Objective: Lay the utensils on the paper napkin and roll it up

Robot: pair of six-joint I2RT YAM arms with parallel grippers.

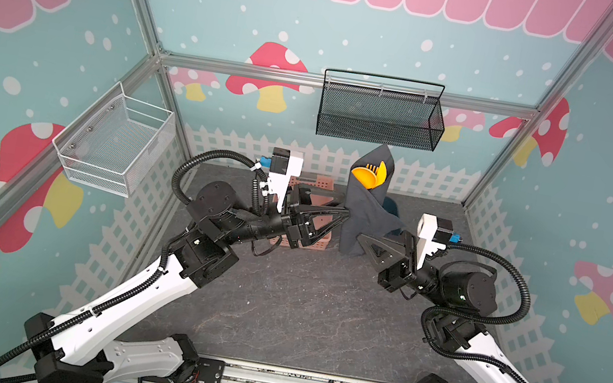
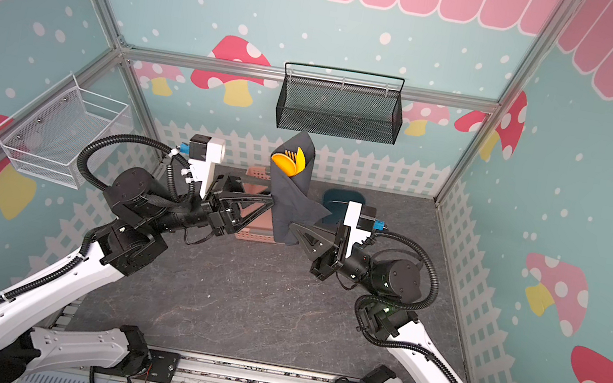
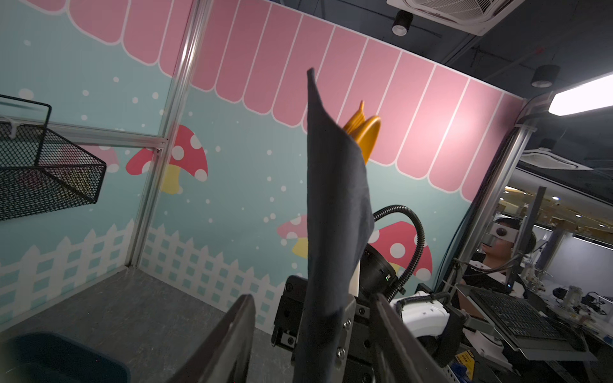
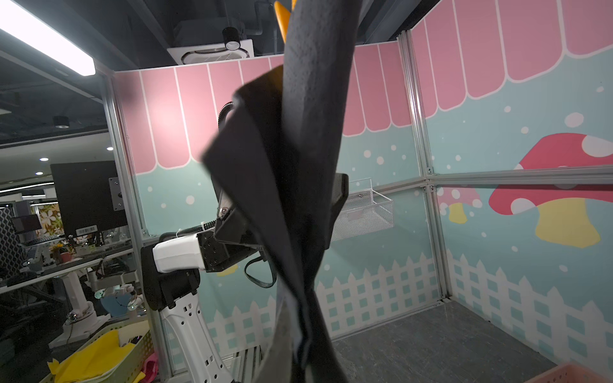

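Observation:
The black paper napkin (image 1: 364,210) (image 2: 289,198) is rolled into a cone and held upright above the table. The orange-yellow utensils (image 1: 370,176) (image 2: 289,161) poke out of its top, a round spoon bowl and fork tines showing. My right gripper (image 1: 360,238) (image 2: 292,227) is shut on the roll's lower end, as the right wrist view shows (image 4: 298,348). My left gripper (image 1: 344,212) (image 2: 271,201) reaches the roll's middle from the left. In the left wrist view its fingers (image 3: 238,325) stand apart on either side of the napkin (image 3: 335,215), open, not touching it.
A pink basket (image 1: 315,244) (image 2: 253,235) sits on the table behind my left gripper. A dark blue tub (image 1: 392,207) (image 2: 341,200) lies behind the roll. A black mesh basket (image 1: 380,116) hangs on the back wall, a white wire basket (image 1: 115,143) on the left wall.

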